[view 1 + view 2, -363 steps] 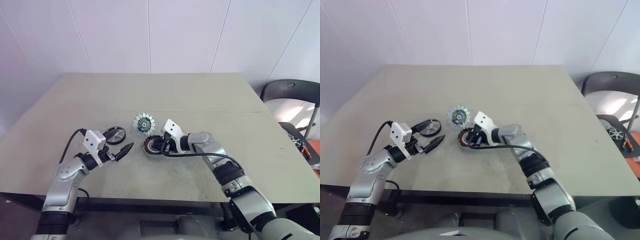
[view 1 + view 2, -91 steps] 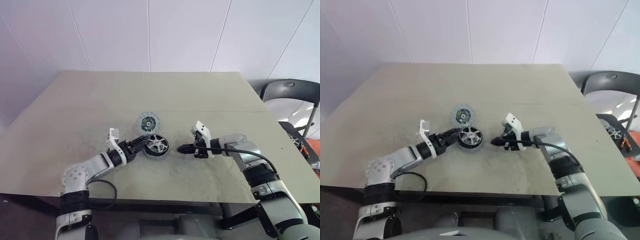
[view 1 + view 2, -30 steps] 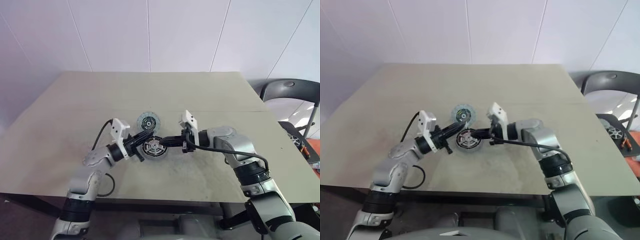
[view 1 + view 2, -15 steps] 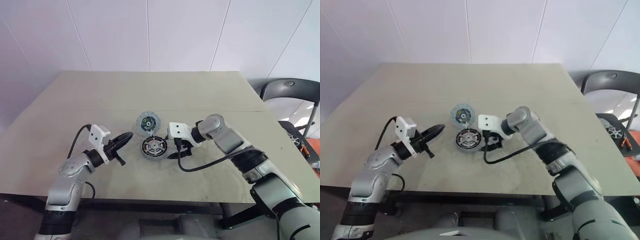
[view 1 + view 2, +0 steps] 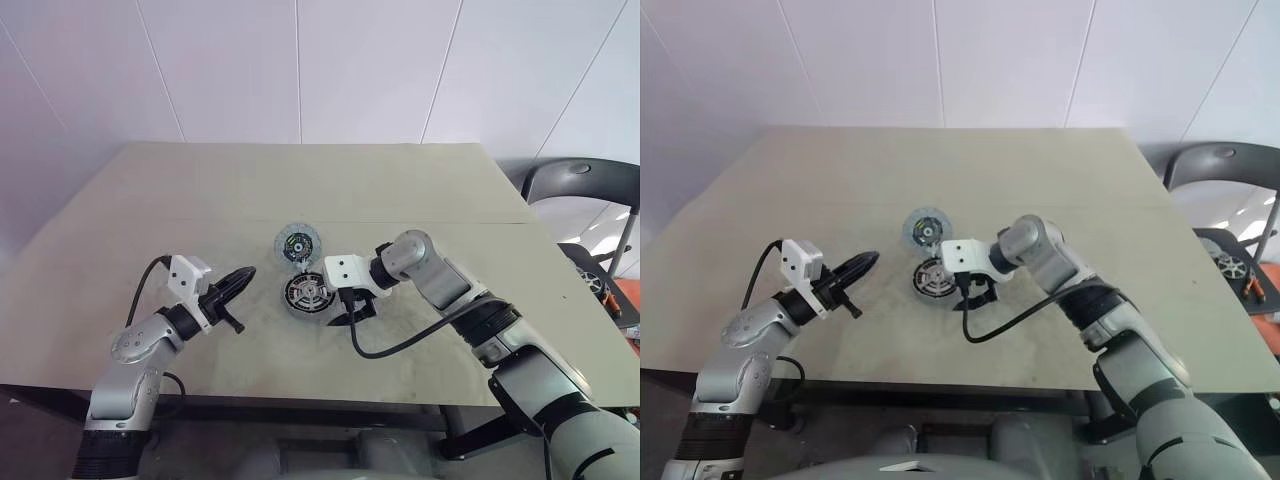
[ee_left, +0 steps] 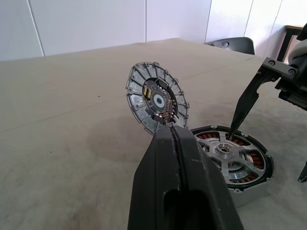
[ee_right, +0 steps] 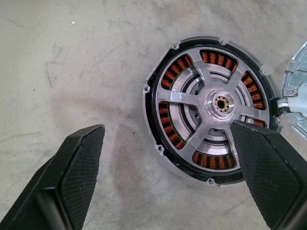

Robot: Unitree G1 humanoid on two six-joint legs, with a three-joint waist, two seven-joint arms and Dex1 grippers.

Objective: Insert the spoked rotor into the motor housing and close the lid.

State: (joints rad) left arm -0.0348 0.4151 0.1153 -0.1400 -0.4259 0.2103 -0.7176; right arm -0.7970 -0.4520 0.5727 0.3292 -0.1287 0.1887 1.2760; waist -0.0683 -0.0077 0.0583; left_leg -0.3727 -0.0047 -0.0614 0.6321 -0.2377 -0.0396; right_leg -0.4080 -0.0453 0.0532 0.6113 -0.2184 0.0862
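Copper windings show between the silvery spokes of the rotor (image 7: 216,103), which by the look of it is already seated in the motor housing (image 7: 160,153) on the tabletop (image 5: 420,190); closing the lid is what remains. The lid (image 6: 154,98) leans tilted just behind the housing, its lower edge against the rim. The right hand (image 7: 172,175) hovers spread wide over the housing, one fingertip (image 6: 235,125) at the rotor's edge, gripping nothing. The left hand (image 5: 238,280) hangs well apart, pressed together and empty.
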